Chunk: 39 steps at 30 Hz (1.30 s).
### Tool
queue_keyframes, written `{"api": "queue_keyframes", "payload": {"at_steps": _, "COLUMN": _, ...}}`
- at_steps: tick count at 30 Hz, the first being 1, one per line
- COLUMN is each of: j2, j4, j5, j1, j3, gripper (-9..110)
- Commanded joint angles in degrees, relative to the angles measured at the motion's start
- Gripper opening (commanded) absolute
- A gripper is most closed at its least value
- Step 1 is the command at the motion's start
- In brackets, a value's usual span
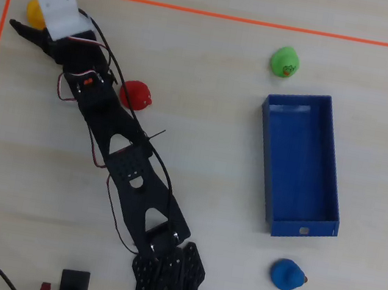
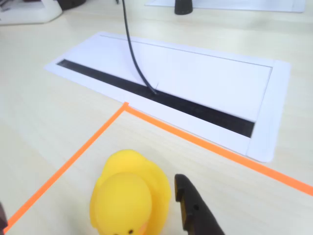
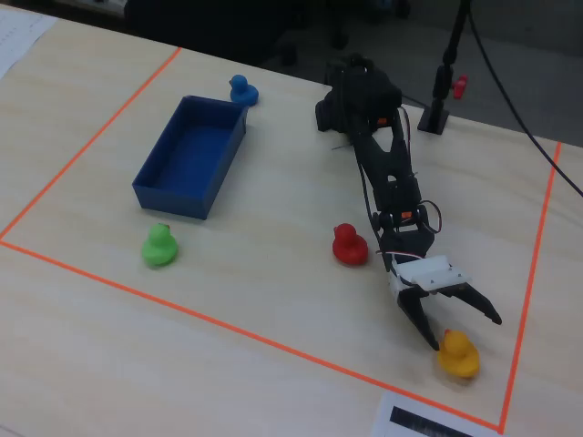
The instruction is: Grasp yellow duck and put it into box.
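The yellow duck (image 2: 129, 193) stands on the table just inside the corner of the orange tape. In the wrist view it sits between my open jaws, with the right finger (image 2: 195, 210) a small gap from its side and the left finger only just showing at the frame's lower left edge. My gripper (image 2: 90, 200) is open and holds nothing. In the fixed view the duck (image 3: 457, 353) lies at the tips of my spread gripper (image 3: 465, 333). In the overhead view the duck (image 1: 34, 11) is half hidden under the white wrist part. The blue box (image 1: 299, 162) lies far to the right, empty.
A red duck (image 1: 137, 94) sits next to the arm's middle, a green duck (image 1: 285, 61) above the box, a blue duck (image 1: 286, 274) below it. Orange tape (image 2: 73, 156) frames the work area. A white sheet with a black strip (image 2: 161, 98) and a black cable (image 2: 134, 54) lie beyond the corner.
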<state>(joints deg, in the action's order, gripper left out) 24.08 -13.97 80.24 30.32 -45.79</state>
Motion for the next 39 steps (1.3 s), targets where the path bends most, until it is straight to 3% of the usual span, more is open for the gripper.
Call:
{"api": "queue_keyframes", "payload": {"at_steps": 1, "j2": -0.53, "j4": 0.35, "j5": 0.70, "j1": 0.70, "j3": 5.54, "gripper": 45}}
{"api": "queue_keyframes", "payload": {"at_steps": 12, "j2": -4.48, "j4": 2.81, "j5": 1.49, "j1": 0.97, "j3": 11.95, "gripper": 38}}
{"api": "queue_keyframes", "payload": {"at_steps": 27, "j2": -6.24, "j4": 2.90, "j5": 1.67, "j1": 1.05, "j3": 13.97, "gripper": 0}}
{"api": "queue_keyframes", "payload": {"at_steps": 39, "j2": 4.66, "j4": 2.64, "j5": 1.05, "j1": -1.05, "j3": 2.20, "gripper": 0}}
